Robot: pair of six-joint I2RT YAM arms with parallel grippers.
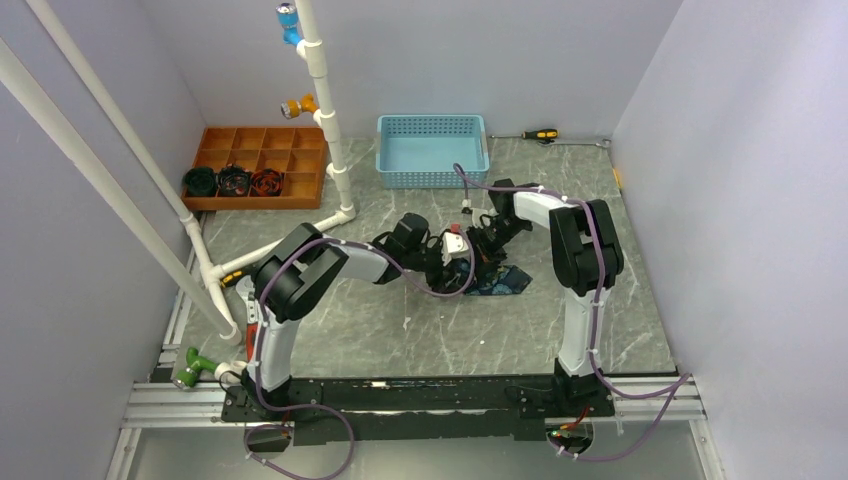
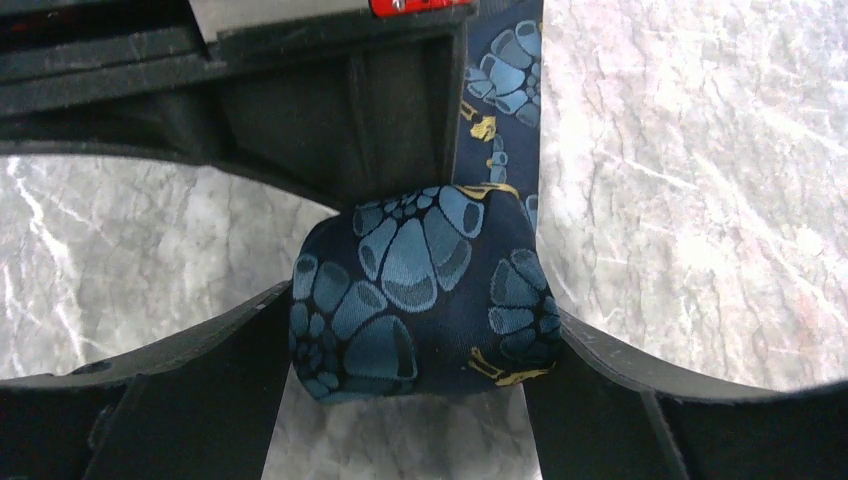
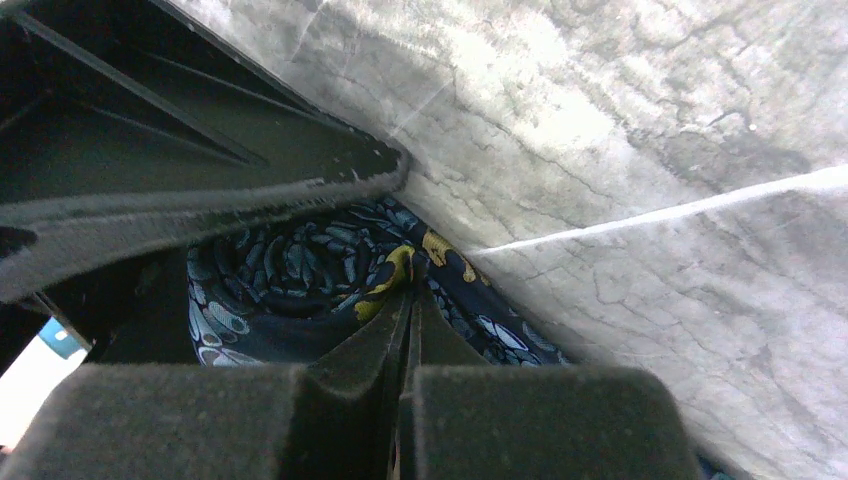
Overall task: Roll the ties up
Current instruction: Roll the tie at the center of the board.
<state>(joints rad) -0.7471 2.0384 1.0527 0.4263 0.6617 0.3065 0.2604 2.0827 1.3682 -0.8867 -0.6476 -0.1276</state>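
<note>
tie (image 1: 500,282): middle of the grey marbled desk (image 1: 400,330), partly rolled, loose end lying flat toward the near right | left pincer (image 2: 425,310): spread wide, fingers (image 2: 200,400) flanking the rolled end, squeezing or not, I cannot tell | right pincer (image 3: 410,290): closed tight, tips right up against the tie's patterned fabric

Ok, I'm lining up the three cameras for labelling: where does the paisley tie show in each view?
Top external: the tie is a small dark blue patch mid-table, just right of centre, mostly hidden.
Left wrist: the tie fills the middle as a roll, with a strip running to the top edge.
Right wrist: the tie lies coiled, lower left of centre.
Shared landmark: the grey marbled tabletop.
</note>
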